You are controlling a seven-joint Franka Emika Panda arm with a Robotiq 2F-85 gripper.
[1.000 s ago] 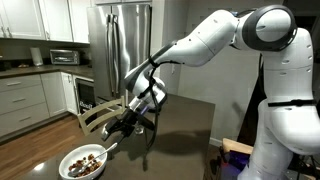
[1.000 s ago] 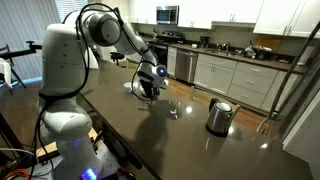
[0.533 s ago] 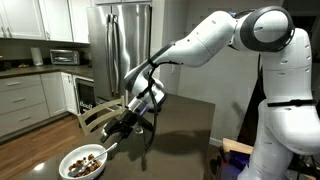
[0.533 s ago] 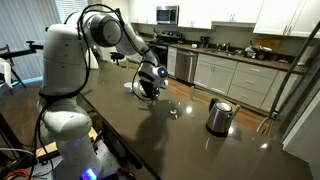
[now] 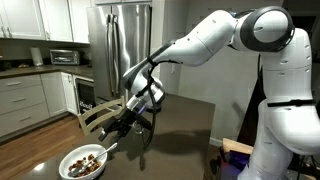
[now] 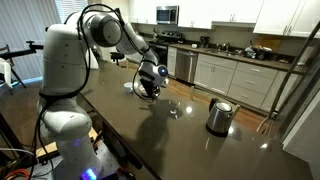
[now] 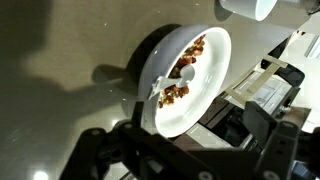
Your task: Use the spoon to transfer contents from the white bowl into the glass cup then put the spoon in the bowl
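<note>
The white bowl [image 5: 82,163] sits on the dark table near its edge and holds brown lumpy contents [image 5: 84,159]. The wrist view shows the bowl [image 7: 200,95] with the contents [image 7: 184,76] and the light spoon [image 7: 162,88] lying in them. In an exterior view the spoon handle [image 5: 108,149] sticks out over the rim toward my gripper [image 5: 122,128]. The gripper hovers just above and beside the bowl, its fingers [image 7: 190,150] spread wide with nothing between them. The glass cup [image 6: 175,108] stands on the table a short way from the gripper [image 6: 148,88].
A steel kettle [image 6: 219,116] with a black handle stands beyond the cup. Wooden chairs [image 5: 100,115] stand at the table's far side. Kitchen cabinets and a steel fridge [image 5: 125,45] line the background. The table edge lies right next to the bowl.
</note>
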